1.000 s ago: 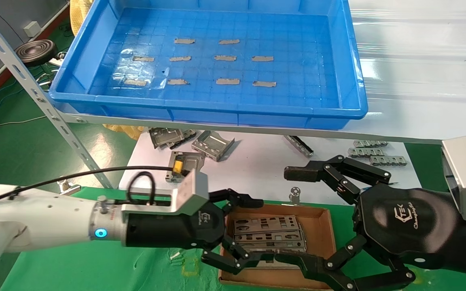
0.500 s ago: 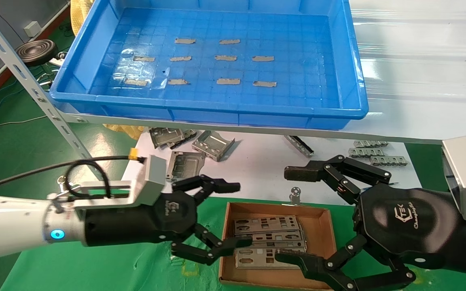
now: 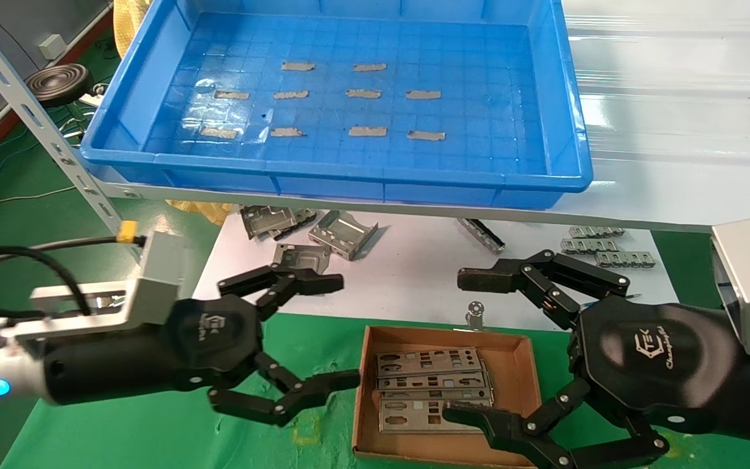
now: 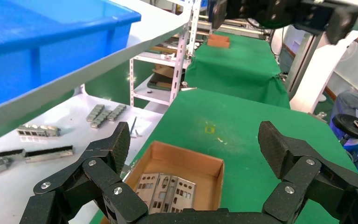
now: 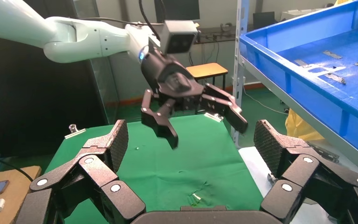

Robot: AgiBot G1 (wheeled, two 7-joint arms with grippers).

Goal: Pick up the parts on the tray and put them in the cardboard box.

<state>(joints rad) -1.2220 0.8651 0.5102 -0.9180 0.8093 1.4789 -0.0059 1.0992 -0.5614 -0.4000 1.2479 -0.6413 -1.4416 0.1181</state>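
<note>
The blue tray [image 3: 349, 174] on the upper shelf holds only grey tape strips, no parts. Silver punched parts [image 3: 430, 384] lie stacked in the cardboard box [image 3: 519, 384] on the green cloth. My left gripper [image 3: 337, 332] hovers open and holding nothing just left of the box. In the left wrist view, the parts [image 4: 165, 192] rest inside the box [image 4: 186, 163] beyond the open left gripper [image 4: 196, 144]. At the box's right side my right gripper [image 3: 467, 346] stands open, its lower finger over the box's near right part. The right wrist view shows the right gripper [image 5: 191, 144] holding nothing.
Folded metal brackets [image 3: 342, 234] and comb-like strips [image 3: 599, 251] lie on the white lower shelf behind the box. A slanted metal rack upright [image 3: 56, 150] stands at the left. A small clip [image 3: 474, 314] sits at the cloth's far edge.
My left gripper has pulled back leftward from over the box, open, with the plates left lying inside. The right arm has not moved.
</note>
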